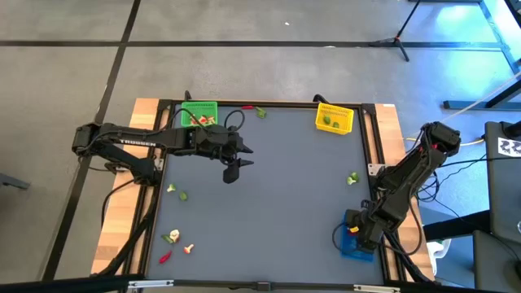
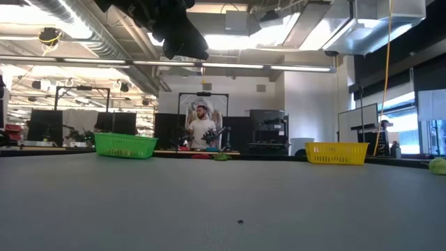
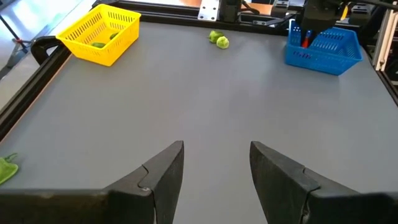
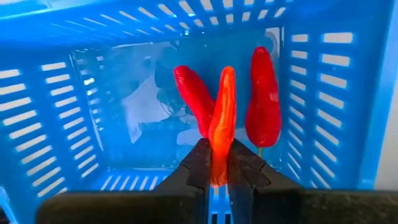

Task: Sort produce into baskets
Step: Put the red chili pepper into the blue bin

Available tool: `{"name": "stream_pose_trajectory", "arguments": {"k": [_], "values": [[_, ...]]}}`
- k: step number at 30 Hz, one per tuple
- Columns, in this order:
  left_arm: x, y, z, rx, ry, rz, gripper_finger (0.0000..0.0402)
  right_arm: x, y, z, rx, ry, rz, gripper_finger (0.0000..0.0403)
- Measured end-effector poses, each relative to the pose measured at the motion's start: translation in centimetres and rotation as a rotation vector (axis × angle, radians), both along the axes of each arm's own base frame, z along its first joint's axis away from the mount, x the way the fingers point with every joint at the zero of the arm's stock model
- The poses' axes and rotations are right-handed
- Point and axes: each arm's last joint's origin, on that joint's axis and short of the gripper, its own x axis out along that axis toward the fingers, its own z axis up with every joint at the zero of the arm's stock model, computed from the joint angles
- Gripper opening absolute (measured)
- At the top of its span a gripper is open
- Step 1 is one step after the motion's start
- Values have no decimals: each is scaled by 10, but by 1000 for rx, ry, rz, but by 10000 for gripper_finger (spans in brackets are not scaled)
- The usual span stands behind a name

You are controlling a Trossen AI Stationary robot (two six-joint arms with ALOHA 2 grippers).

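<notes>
A red chili piece (image 4: 222, 118) was pinched between the nearly closed fingers of the right gripper (image 4: 216, 163), which hung inside the blue basket (image 1: 355, 244) at the table's near right corner; two more red chilies (image 4: 263, 99) lay on that basket's floor. The yellow basket (image 1: 334, 118) at the far right corner held small green pieces, and the green basket (image 1: 198, 113) at the far left held a few pale and red ones. Loose produce lay scattered: a green piece (image 1: 352, 177) near the right edge, and a cluster (image 1: 176, 242) by the near left corner. The left gripper (image 3: 216, 168) hovered above the grey table (image 1: 269, 195) near the green basket, fingers spread apart and holding nothing.
</notes>
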Motion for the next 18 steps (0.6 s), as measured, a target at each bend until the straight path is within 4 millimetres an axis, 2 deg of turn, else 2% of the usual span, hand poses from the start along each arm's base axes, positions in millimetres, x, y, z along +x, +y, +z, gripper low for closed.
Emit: {"name": "stream_pose_trajectory", "arguments": {"k": [7, 15, 18], "values": [[0, 0, 0, -1, 0, 0, 180, 0, -1, 0, -7, 4, 0, 38], [0, 0, 0, 3, 0, -2, 180, -1, -1, 1, -1, 5, 23, 111], [0, 0, 0, 4, 0, -2, 180, 0, 2, 7, 33, 17, 37, 127]]}}
